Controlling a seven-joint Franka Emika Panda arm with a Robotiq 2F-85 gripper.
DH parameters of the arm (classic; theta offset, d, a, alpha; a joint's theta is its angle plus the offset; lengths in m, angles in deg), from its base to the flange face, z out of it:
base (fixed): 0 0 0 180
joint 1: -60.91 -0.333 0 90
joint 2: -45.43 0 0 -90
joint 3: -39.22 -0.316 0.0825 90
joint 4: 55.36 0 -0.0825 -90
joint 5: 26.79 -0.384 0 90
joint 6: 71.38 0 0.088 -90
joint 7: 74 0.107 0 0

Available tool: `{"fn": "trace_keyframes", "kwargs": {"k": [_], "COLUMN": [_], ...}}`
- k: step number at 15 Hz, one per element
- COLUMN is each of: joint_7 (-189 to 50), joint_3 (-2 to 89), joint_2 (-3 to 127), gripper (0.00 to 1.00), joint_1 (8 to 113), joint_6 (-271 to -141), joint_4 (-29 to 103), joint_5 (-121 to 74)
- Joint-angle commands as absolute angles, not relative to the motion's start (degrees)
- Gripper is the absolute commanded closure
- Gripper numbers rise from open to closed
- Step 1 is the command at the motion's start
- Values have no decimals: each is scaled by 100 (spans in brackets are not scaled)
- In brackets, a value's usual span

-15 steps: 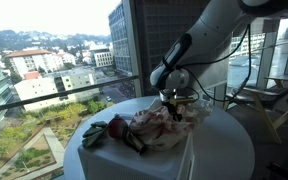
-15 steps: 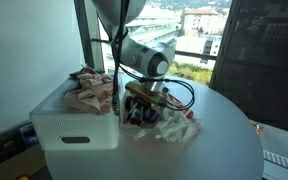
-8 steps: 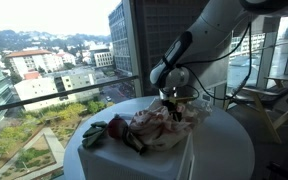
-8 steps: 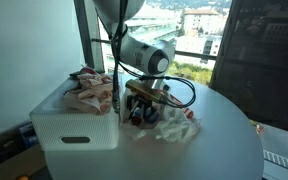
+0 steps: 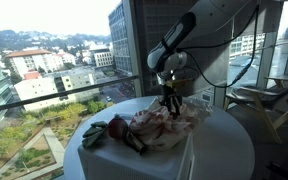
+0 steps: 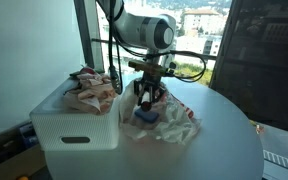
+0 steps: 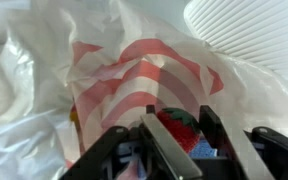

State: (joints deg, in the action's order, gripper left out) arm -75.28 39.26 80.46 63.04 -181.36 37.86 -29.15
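Round white tabletop (image 6: 229, 140) by a tall window, seen in both exterior views (image 5: 229, 150). It lies below the gripper and carries everything noted here.

White rectangular plastic storage bin (image 6: 72, 135) with a slot handle stands just beside the gripper, on the side away from the window. Pink, white and dark crumpled cloths (image 6: 92, 88) are heaped above its rim, loosely piled rather than folded, so they spill over the edge (image 5: 149, 128).

Thin white plastic bag with red stripes (image 6: 172, 126) lies directly under the gripper and a little to the far side from the bin. It is bunched up on the tabletop, its sides rising around the gripper. In the wrist view it fills the background (image 7: 134, 75).

Gripper (image 6: 145, 100) hangs fingers-down from the arm, above the bag. Approach is from above at a slight tilt, likely because the folds of the bag leave no room at the sides.

Small red thing (image 7: 179, 125), soft-looking, sits between the gripper fingers (image 7: 162, 140). The jaws are drawn partway in and clamped on it, and it hangs off the tabletop. In an exterior view it shows only as a dark lump (image 5: 170, 103); in the wrist view it looks like a strawberry with a green top.

Small blue item (image 6: 144, 118) lies just under the gripper on the bag, near the bin; whether it touches the red thing is unclear.
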Motion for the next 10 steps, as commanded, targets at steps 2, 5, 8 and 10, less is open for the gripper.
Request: {"fn": "trace_keyframes", "kwargs": {"k": [2, 5, 8, 10], "joint_7": [-7153, -7299, -7317, -7423], "joint_3": [3967, 3791, 3633, 3502], "joint_2": [7711, 7608, 7551, 7550], "gripper": [77, 77, 77, 77], "joint_1": [6054, 5906, 5623, 5437], "joint_6": [-17370, -16929, -16721, -16681], "joint_4": [3167, 2759, 2507, 2394], "joint_5": [-2662, -2741, -2638, -2613]}}
